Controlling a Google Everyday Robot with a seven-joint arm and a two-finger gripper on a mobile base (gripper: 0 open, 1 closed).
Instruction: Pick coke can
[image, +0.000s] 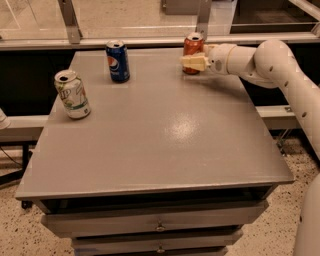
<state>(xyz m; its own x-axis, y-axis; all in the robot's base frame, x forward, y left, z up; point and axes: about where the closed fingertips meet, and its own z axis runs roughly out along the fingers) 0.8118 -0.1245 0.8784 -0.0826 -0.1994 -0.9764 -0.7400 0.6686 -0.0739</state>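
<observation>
The coke can (193, 46) is red with a silver top and stands upright at the far right of the grey table (150, 130). My gripper (193, 62) reaches in from the right on the white arm (270, 60). It is at the can's lower half and overlaps it in the camera view. The can still stands on the table.
A blue Pepsi can (118, 61) stands at the far middle-left. A white-and-green can (73, 94) stands near the left edge. A metal rail and posts (150, 40) run behind the table. Drawers (159, 226) sit below the front edge.
</observation>
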